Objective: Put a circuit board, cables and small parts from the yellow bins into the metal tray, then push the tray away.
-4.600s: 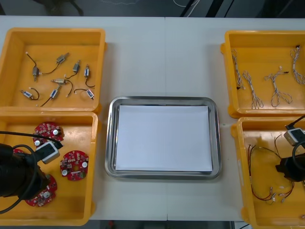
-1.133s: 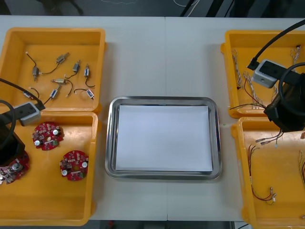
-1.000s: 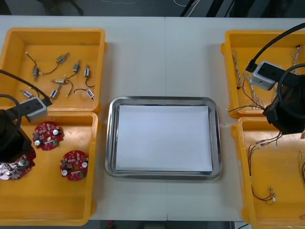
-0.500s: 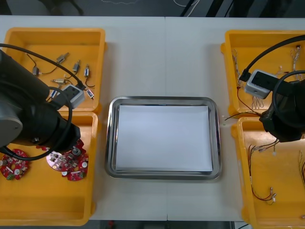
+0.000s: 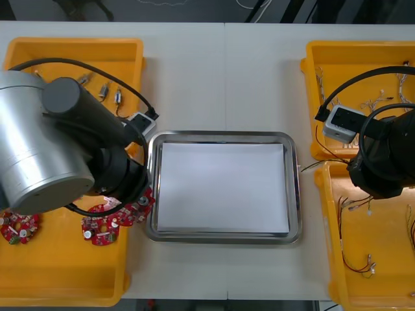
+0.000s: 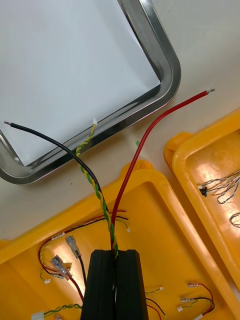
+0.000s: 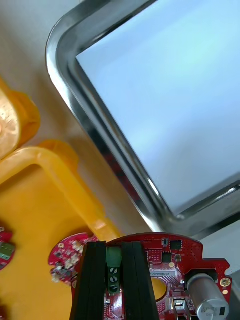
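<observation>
1. Nothing's in the shiny, round-cornered metal tray (image 5: 220, 135) yet, just its flat white inside.
2. Left gripper (image 7: 114, 247) is clamped on a round red circuit board (image 7: 175, 262) studded with tiny components. It's right by the tray's left rim, over the edge of the near-left yellow plastic bin (image 5: 65, 285).
3. Right gripper (image 6: 115, 254) pinches thin floppy cables (image 6: 141, 150) (red, black, twisted yellow-green) above the near-right bin (image 6: 170, 240), by its tray-side edge.
4. Left to do, I'd say: drop both in, grab small metal parts (image 5: 118, 97), push the tray.

Red circuit board (image 7: 172, 262), yellow bins (image 5: 71, 44), silver tray (image 5: 220, 135) white inside, red, black and twisted yellow-green cables (image 6: 133, 165).
</observation>
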### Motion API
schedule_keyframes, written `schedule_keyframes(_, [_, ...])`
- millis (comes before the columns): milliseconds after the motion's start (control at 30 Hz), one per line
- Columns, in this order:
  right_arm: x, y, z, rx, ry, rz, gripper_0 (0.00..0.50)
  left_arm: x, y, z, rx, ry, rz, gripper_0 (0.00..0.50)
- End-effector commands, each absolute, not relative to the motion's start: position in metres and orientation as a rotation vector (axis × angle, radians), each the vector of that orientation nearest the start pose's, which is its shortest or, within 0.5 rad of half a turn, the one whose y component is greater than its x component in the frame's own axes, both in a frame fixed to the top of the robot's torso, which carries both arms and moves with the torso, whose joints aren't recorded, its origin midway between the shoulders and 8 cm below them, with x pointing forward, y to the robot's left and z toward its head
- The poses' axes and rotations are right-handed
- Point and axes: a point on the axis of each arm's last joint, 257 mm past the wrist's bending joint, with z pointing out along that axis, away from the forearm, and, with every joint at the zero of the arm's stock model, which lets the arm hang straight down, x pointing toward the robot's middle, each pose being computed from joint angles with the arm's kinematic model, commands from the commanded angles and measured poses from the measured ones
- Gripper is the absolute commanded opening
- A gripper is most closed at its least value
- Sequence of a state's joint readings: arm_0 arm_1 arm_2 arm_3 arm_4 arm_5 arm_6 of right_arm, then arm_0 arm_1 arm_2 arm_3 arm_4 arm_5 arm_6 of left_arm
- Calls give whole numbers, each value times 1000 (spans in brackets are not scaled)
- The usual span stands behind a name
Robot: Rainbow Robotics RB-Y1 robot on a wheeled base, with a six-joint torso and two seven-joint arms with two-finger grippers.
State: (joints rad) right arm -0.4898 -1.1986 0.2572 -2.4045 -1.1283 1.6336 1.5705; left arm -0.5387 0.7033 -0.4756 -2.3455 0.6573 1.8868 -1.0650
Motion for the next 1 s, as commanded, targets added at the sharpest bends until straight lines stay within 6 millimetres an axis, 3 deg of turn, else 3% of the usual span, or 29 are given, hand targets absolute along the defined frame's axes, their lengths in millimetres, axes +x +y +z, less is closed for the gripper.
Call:
schedule_keyframes(33, [371,-244,-116,-1379,2254,-315,0,396,122,-177,536,2535,54,0])
schedule_keyframes(233, [372,-244,-117,-1375,2259,-309,0,413,101,-195,495,2529,62,0])
schedule_keyframes(500, [372,-244,-117,-1373,2260,-307,0,423,89,-229,471,2543,71,0])
schedule_keyframes(1000, [371,-247,-118,-1368,2274,-314,0,436,70,-262,443,2542,12,0])
